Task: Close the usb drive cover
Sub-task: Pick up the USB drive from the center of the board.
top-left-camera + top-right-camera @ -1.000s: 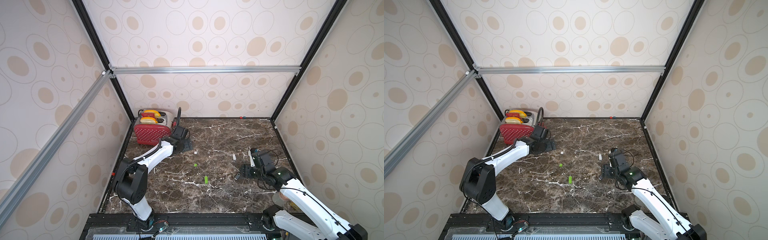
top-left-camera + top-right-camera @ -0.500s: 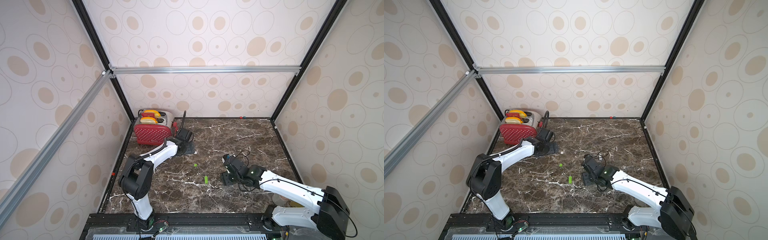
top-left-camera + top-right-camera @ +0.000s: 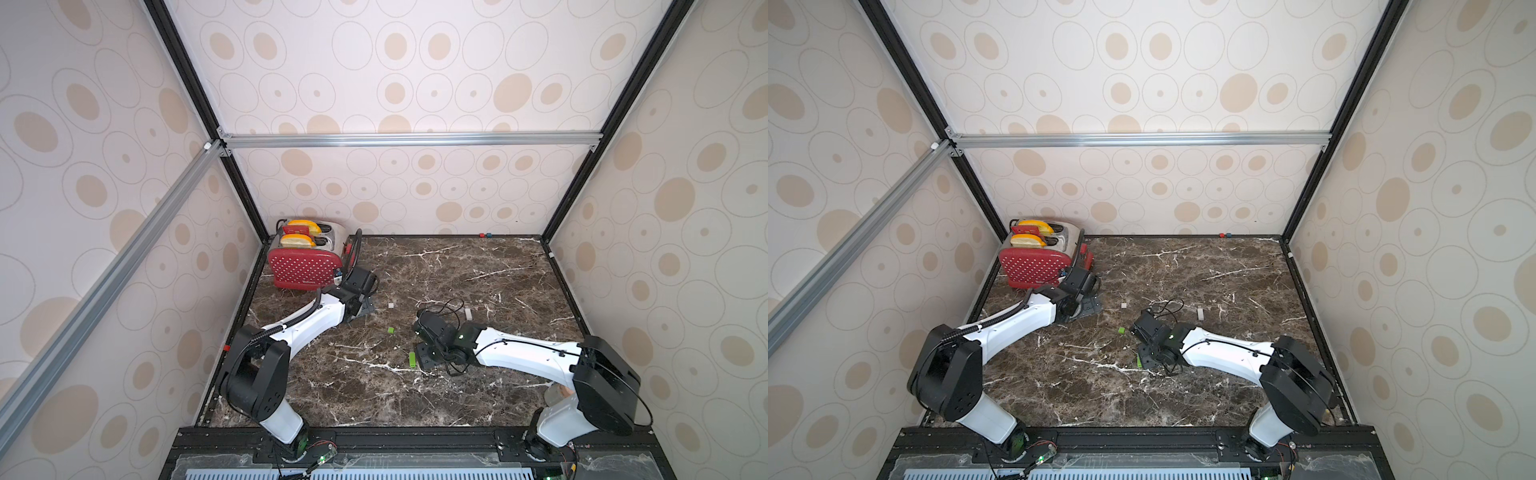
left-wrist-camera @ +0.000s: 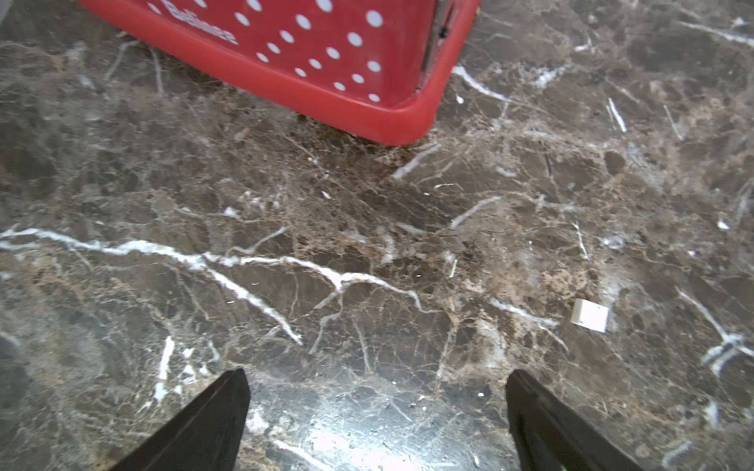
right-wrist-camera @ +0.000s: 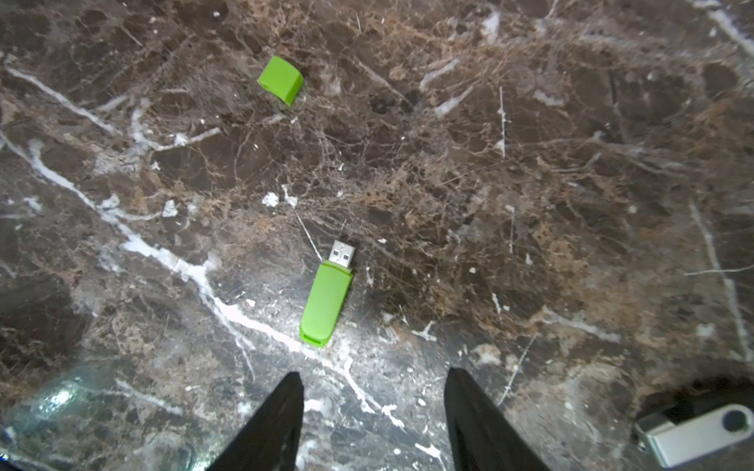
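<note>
Your right gripper (image 5: 373, 371) holds its black, tapered jaws apart over the veined brown marble tabletop (image 5: 530, 163), clamping nothing. Just ahead of them lies the USB drive (image 5: 326, 304), a smooth green plastic slab with its metal plug bare. Its boxy green cap (image 5: 280, 79) sits well apart, beyond the plug. A silver swivel drive (image 5: 693, 432) lies nearby. Your left gripper (image 4: 377, 371) gapes wide and empty near the red, white-dotted toaster (image 4: 326, 61).
</note>
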{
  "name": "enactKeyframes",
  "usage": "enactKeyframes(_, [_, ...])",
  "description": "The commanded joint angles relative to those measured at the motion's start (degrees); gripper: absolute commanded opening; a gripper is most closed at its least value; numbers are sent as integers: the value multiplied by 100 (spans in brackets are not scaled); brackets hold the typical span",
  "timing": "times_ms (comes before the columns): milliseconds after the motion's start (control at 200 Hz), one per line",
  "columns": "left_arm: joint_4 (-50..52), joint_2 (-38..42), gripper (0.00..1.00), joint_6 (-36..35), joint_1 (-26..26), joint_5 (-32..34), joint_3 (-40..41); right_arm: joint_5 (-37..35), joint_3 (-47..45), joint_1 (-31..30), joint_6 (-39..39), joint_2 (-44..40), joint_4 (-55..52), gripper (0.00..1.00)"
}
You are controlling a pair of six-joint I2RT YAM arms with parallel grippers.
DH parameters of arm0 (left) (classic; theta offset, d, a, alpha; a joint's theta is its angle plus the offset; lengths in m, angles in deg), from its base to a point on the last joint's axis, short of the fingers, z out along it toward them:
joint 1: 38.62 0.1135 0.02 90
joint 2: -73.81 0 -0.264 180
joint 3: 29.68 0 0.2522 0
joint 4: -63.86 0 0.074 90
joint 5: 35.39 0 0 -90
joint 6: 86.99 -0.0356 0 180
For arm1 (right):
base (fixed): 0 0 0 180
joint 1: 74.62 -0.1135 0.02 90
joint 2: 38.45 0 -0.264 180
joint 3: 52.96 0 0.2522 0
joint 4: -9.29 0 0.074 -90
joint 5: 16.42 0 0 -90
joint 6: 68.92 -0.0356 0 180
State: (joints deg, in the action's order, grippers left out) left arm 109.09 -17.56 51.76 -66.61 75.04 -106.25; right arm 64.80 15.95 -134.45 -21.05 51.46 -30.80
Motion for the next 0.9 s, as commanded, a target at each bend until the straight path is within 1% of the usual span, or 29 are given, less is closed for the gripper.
enactKeyframes(0, [137, 96, 99, 231, 47, 328, -12, -28, 216, -69, -263, 275, -48, 57])
enactKeyframes(145, [123, 56, 99, 222, 74, 295, -48, 44, 322, -149, -305, 540, 23, 56])
enactKeyframes(341, [99, 41, 99, 231, 109, 352, 3, -56, 494, -281, -422, 745, -16, 56])
enactKeyframes(541, [75, 80, 99, 222, 118, 355, 5, -71, 597, -292, -599, 1011, -96, 56])
enactKeyframes(896, [29, 83, 99, 222, 134, 317, 23, -193, 681, -326, -847, 1246, -223, 50])
